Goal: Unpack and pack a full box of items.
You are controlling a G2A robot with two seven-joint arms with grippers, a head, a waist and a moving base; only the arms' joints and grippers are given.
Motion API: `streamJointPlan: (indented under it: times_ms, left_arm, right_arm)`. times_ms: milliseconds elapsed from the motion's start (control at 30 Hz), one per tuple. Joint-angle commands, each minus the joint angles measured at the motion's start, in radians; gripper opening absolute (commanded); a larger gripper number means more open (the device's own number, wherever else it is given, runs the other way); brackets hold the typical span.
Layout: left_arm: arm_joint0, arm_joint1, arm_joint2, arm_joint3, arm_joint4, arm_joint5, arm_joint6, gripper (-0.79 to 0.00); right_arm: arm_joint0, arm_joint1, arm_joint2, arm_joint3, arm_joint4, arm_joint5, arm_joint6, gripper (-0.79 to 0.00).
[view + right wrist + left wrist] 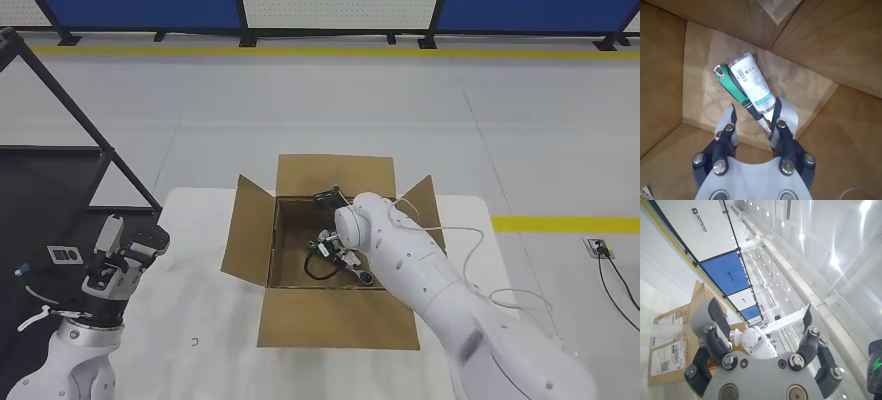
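Observation:
An open cardboard box [250,235] stands in the middle of the white table [200,310], flaps folded out. My right arm goes down into it. In the right wrist view my right gripper [755,107] is open just over the box floor [700,106]. A clear white-labelled bottle [751,83] lies there alongside a green-handled tool [730,85], and the bottle's cap end lies below the fingers, partly hidden behind one fingertip [777,108]. My left gripper [761,306] is open and holds nothing. It hangs tilted upward over the table's left edge [148,240], clear of the box [677,344].
A black metal frame [60,130] stands left of the table, close to the left arm. A small ring [194,342] lies on the table in front of the box. A dark cable-like item [318,265] shows inside the box near the right wrist.

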State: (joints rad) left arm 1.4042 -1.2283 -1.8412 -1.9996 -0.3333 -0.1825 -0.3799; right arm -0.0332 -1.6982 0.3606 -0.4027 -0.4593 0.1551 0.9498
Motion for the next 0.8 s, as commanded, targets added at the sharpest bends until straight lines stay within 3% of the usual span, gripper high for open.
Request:
streamJointPlan:
  times_ms: [0,300,400,600,767]
  left_arm:
    - [0.0,0.0,0.0,0.0,0.0,0.0,-0.001,0.0]
    - [0.0,0.0,0.0,0.0,0.0,0.0,-0.001,0.0]
    - [0.0,0.0,0.0,0.0,0.0,0.0,-0.001,0.0]
    - [0.0,0.0,0.0,0.0,0.0,0.0,-0.001,0.0]
    - [0.0,0.0,0.0,0.0,0.0,0.0,-0.001,0.0]
  right_arm:
    - [0.0,0.0,0.0,0.0,0.0,0.0,-0.001,0.0]
    - [-0.003,0.0,0.003,-0.003,0.005,-0.006,-0.011,0.0]
    - [-0.016,0.007,-0.003,-0.003,-0.043,-0.064,-0.076,0.0]
    - [-0.017,0.023,-0.024,0.003,-0.147,-0.286,-0.138,0.0]
    - [-0.014,0.028,-0.026,0.041,-0.198,-0.381,-0.173,0.0]
